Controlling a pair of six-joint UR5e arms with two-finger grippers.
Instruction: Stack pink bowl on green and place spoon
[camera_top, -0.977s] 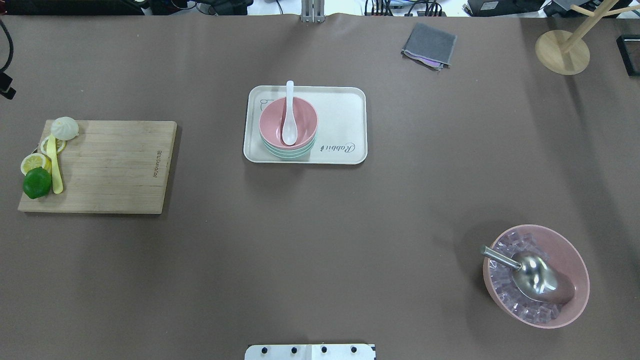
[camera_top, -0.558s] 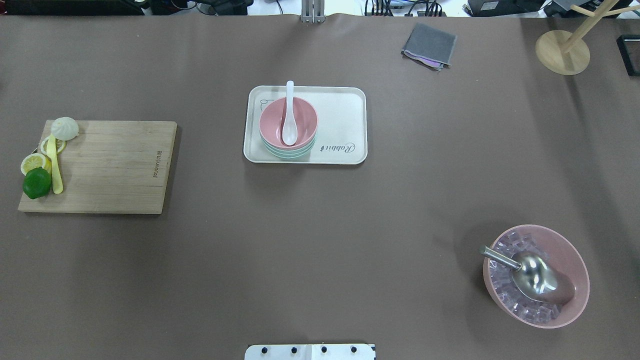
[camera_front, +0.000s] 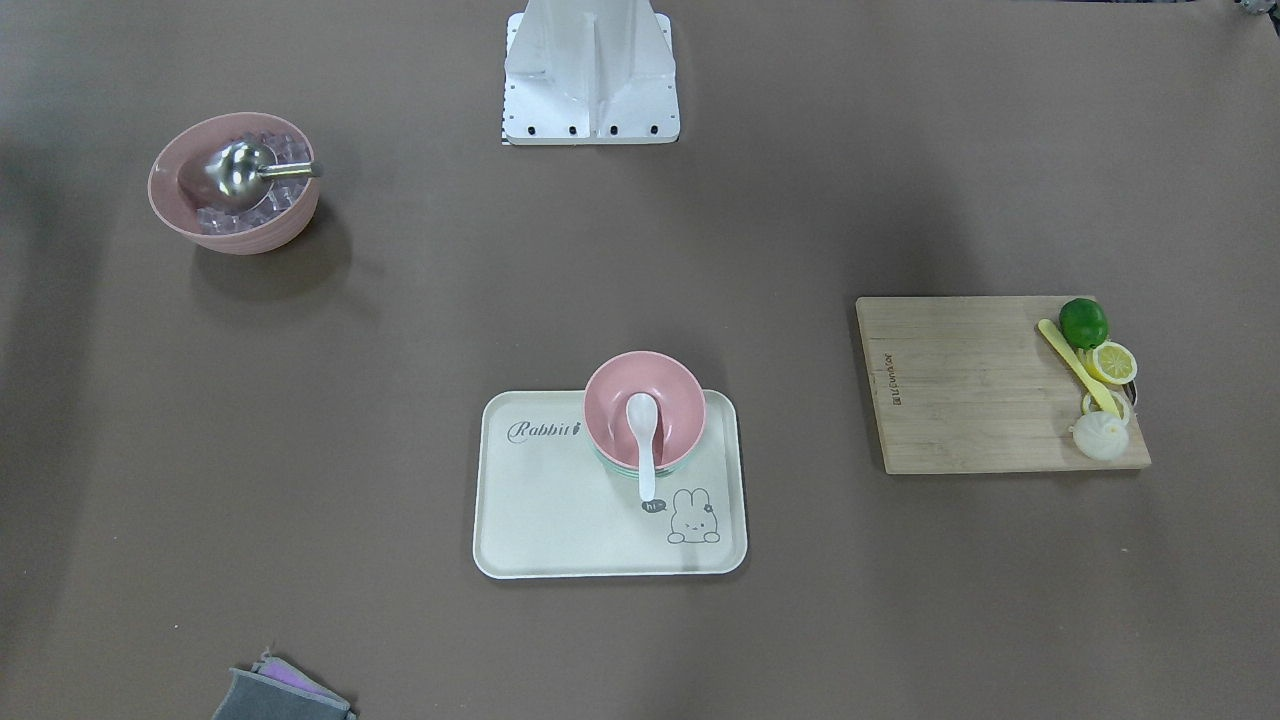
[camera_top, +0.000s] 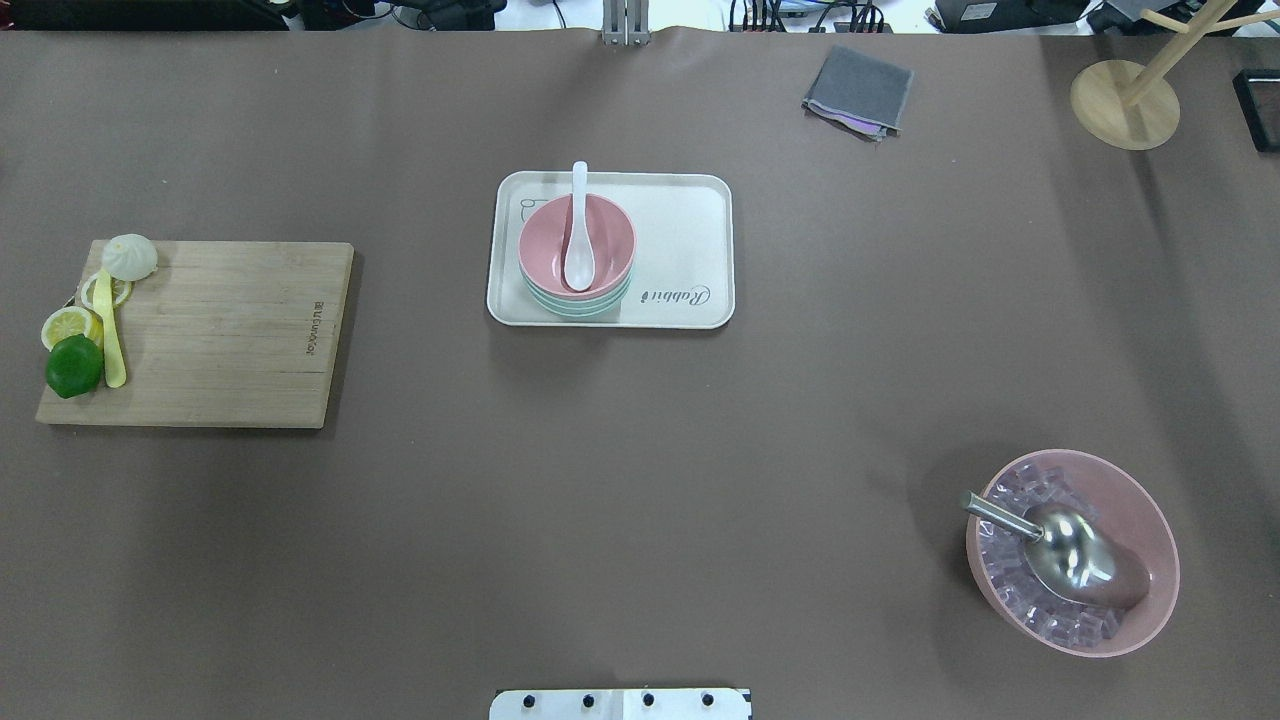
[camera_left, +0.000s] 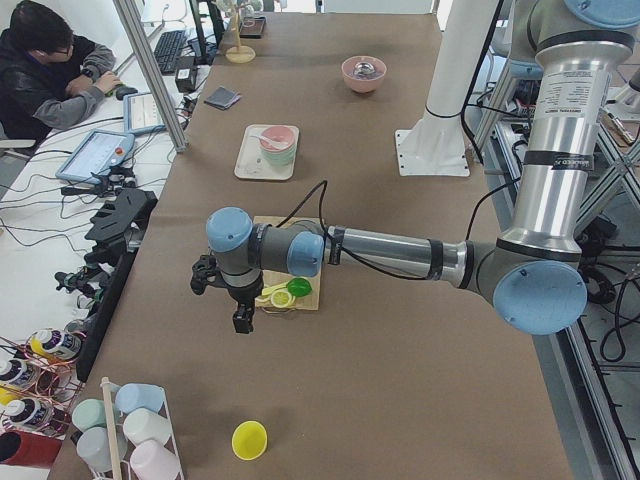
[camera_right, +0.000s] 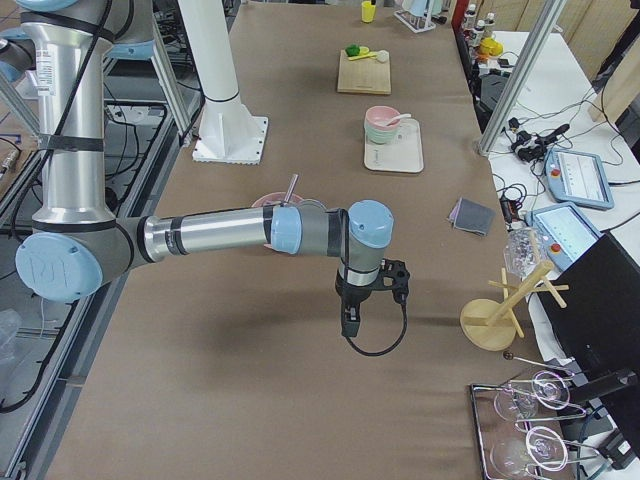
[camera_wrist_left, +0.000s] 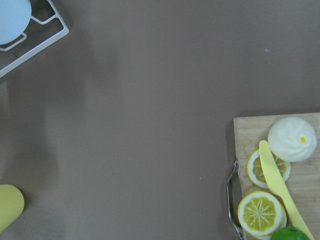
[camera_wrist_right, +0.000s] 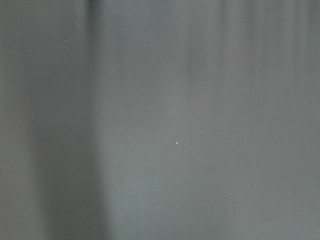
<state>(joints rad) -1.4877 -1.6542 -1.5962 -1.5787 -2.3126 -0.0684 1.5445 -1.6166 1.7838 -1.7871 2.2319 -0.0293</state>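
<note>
The pink bowl (camera_top: 610, 235) sits nested on the green bowl (camera_top: 575, 308) on the cream tray (camera_top: 680, 240) at the table's middle. The white spoon (camera_top: 578, 250) lies in the pink bowl, its handle over the far rim. The stack also shows in the front-facing view (camera_front: 680, 405). My left gripper (camera_left: 243, 320) hangs above the table's left end, beyond the cutting board, and shows only in the exterior left view. My right gripper (camera_right: 348, 325) hangs over the table's right end, only in the exterior right view. I cannot tell whether either is open or shut.
A wooden cutting board (camera_top: 220, 335) at the left holds a lime, lemon slices, a bun and a yellow knife. A pink bowl of ice cubes with a metal scoop (camera_top: 1070, 550) stands near right. A grey cloth (camera_top: 858, 90) and a wooden stand (camera_top: 1125, 100) are far right.
A dark part at the overhead view's left edge has moved out of view. The bowls, spoon and tray have not moved.
</note>
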